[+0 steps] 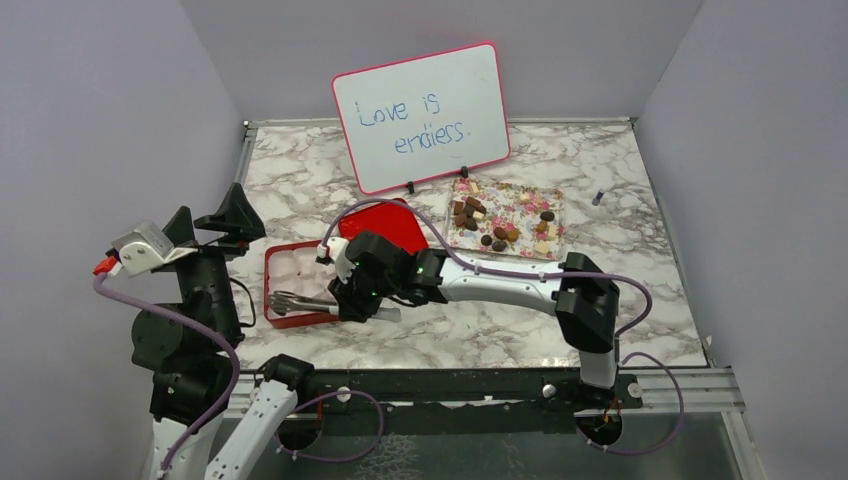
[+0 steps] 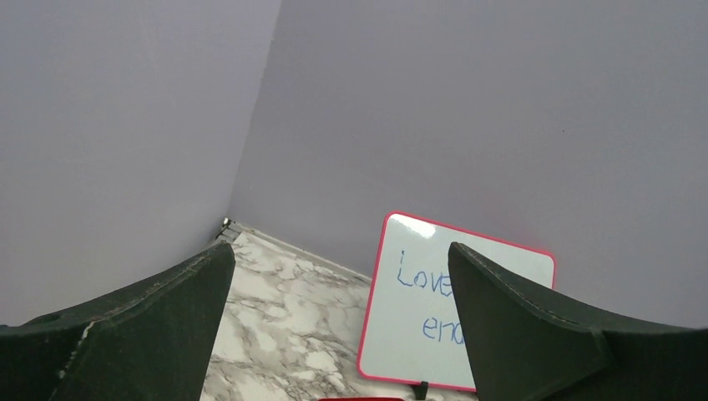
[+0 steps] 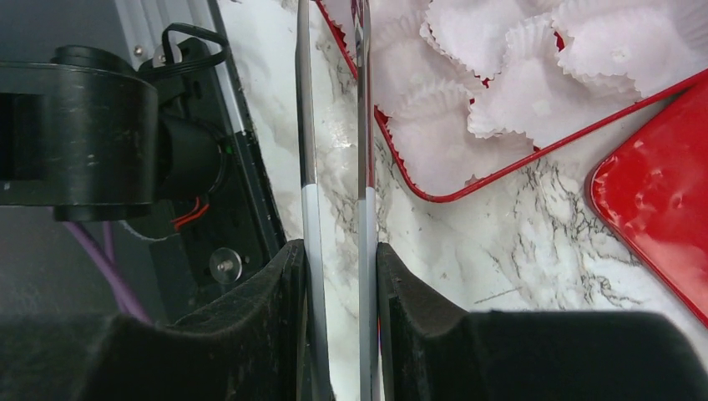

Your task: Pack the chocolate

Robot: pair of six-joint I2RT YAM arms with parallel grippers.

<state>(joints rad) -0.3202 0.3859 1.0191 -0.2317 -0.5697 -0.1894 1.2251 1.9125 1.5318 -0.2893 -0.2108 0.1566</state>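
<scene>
The chocolate, several brown and cream-topped pieces, lies on the flower-patterned tray at the back right. The glossy red box, lined with white paper cups, sits at the left. My right gripper is shut on metal tongs, whose tips reach over the box's near part. In the right wrist view the gripper clamps both tong arms, and their tips run out of the top of the frame. My left gripper is raised at the left, open and empty.
The red lid lies beside the box and shows in the right wrist view. A pink-framed whiteboard stands at the back and shows in the left wrist view. A small dark object lies at the far right. Purple walls enclose the table.
</scene>
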